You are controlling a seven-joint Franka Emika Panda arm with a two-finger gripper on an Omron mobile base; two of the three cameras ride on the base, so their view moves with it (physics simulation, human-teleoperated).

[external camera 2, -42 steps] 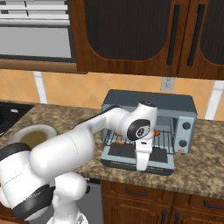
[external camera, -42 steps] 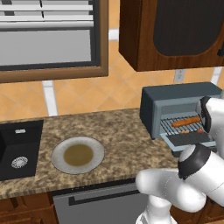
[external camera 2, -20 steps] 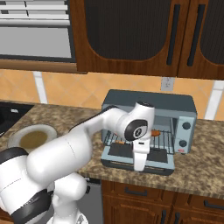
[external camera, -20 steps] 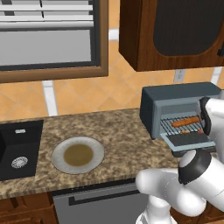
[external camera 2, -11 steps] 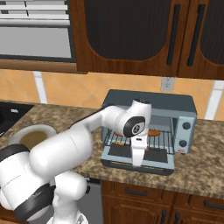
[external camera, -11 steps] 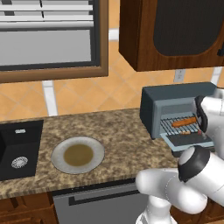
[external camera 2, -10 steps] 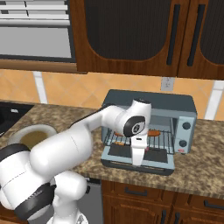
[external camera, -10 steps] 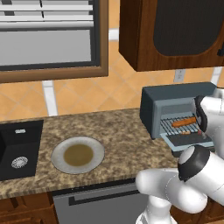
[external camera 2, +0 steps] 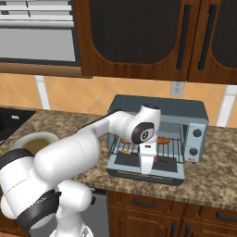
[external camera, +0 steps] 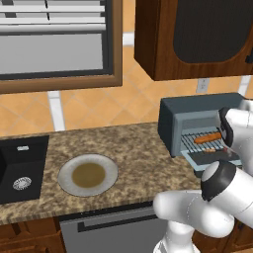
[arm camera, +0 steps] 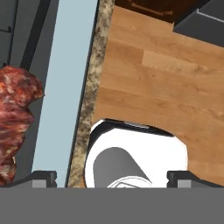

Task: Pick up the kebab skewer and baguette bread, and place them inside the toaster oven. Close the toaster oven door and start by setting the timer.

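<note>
Here the toaster oven [external camera 2: 159, 132] sits right of centre in the right base frame, on the speckled table [external camera 2: 217, 173], with its toaster oven door [external camera 2: 146, 167] dropped flat toward the camera. The baguette bread [external camera: 207, 138] lies on the wire rack inside — an orange-brown loaf at the right of the left base frame; in the right base frame its ends peek out either side of the arm. The kebab skewer [arm camera: 13, 118] shows as reddish-brown meat chunks at the left edge of the hand frame, over the dark glass of the lowered door; a pale blue-grey strip of the door frame runs down beside it. The end effector [arm camera: 109, 177] hangs over the open door, pointing downward, its two dark fingertips [arm camera: 41, 177] set wide apart at the bottom corners of the hand frame, with nothing between them. A plate [external camera: 88, 175] with a brown centre rests lower left of centre in the left base frame, beside a black sink [external camera: 22, 168] at the left edge. Dark wooden cabinets [external camera 2: 152, 37] fill the upper part of the right base frame, and a wooden floor [arm camera: 162, 74] spreads across the right of the hand frame.
</note>
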